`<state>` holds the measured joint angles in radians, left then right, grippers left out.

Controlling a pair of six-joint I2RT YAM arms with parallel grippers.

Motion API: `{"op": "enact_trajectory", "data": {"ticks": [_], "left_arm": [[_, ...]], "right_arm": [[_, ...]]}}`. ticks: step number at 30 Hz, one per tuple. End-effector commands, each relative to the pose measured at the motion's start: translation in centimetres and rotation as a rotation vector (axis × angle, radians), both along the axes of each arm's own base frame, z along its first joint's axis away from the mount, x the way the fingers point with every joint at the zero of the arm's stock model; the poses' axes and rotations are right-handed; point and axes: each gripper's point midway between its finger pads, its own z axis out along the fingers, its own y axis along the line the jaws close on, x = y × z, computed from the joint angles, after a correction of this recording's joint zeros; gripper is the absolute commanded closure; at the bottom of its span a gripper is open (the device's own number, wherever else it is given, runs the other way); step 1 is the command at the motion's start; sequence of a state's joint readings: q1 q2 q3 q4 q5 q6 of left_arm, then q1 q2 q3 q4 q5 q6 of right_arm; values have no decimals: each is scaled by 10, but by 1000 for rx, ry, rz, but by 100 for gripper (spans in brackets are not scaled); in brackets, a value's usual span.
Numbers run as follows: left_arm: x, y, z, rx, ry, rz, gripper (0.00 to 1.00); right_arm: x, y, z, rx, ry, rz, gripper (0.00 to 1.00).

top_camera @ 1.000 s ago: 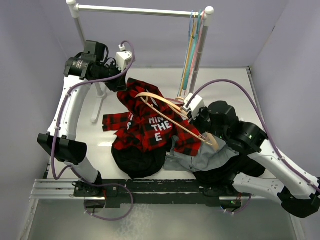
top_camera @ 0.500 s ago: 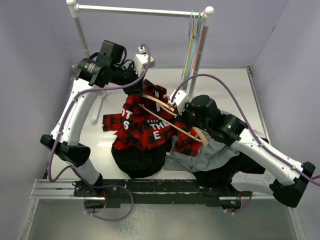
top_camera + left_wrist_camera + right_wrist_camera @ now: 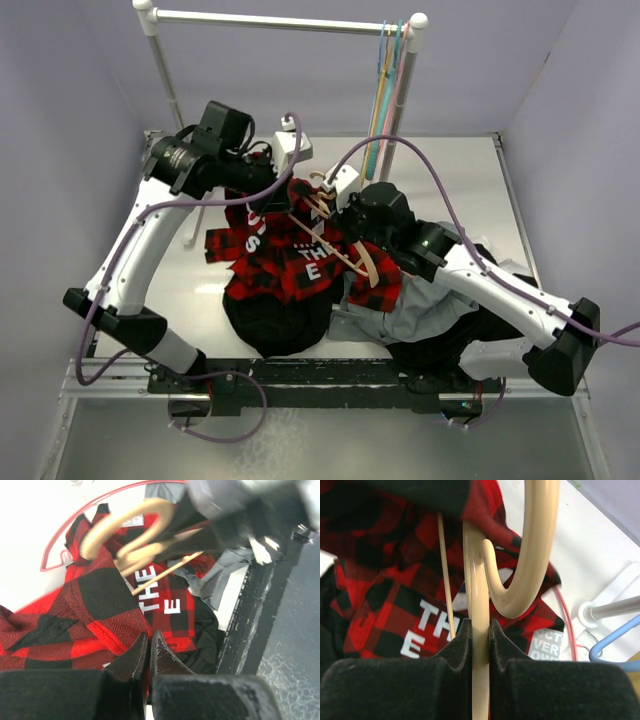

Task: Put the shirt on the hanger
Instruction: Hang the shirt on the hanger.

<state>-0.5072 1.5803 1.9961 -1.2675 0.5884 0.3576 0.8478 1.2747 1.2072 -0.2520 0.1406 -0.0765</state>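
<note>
- Pinching a fold of the shirt (image 3: 95,600), the left claw (image 3: 149,636) has both fingers pressed together on the plaid cloth. It sits at the rear left of the heap.
- The shirt is red-and-black buffalo-plaid flannel, crumpled in the middle of the tabletop (image 3: 450,190). Its upper edge is drawn up toward the left claw, and one sleeve lies flat out to the left.
- A plaid side of the shirt faces up. It carries white block lettering, of which "THE" and an "E" below it can be read.
- The near edge of the shirt lies over a black garment (image 3: 270,325).
- A pink hanger (image 3: 75,517) shows as a thin outline on the white tabletop behind the shirt, partly covered by it.
- The hanger (image 3: 540,555) is pale tan, with a thick curved hook and a thin crossbar. It lies slantwise over the shirt's right half, hook toward the rear.
- In the right wrist view a fold of plaid covers the hanger's far end.
- The right claw (image 3: 480,625) is clamped on the hanger's neck, just beside the root of the hook, with a finger on each side touching it.
- A grey garment (image 3: 410,315) lies right of the shirt, under the right arm.
- A white rail (image 3: 280,20) spans the rear, and coloured hangers (image 3: 385,90) hang at its right end.
</note>
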Motion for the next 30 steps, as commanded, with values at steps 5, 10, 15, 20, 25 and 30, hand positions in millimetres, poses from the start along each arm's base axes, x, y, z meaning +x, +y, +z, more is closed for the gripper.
{"op": "enact_trajectory", "data": {"ticks": [5,10,15,20,25,30], "left_arm": [[-59,-10,7,-124,81,-176,100],[-52,0,-25,-41,59,-144,100],[-32,4,-29,-9,-51,-82,100],[20,32,10,67,-378,127,100],[27,42,59,27,-547,182,100],[4,28,47,-15,-438,72,100]], "right_arm": [[19,19,70,387,-129,-80,100],[16,28,91,499,-165,-45,100],[12,50,80,511,-137,50,100],[3,61,68,483,-115,138,100],[-3,62,61,471,-123,175,100],[5,61,67,496,-140,135,100]]}}
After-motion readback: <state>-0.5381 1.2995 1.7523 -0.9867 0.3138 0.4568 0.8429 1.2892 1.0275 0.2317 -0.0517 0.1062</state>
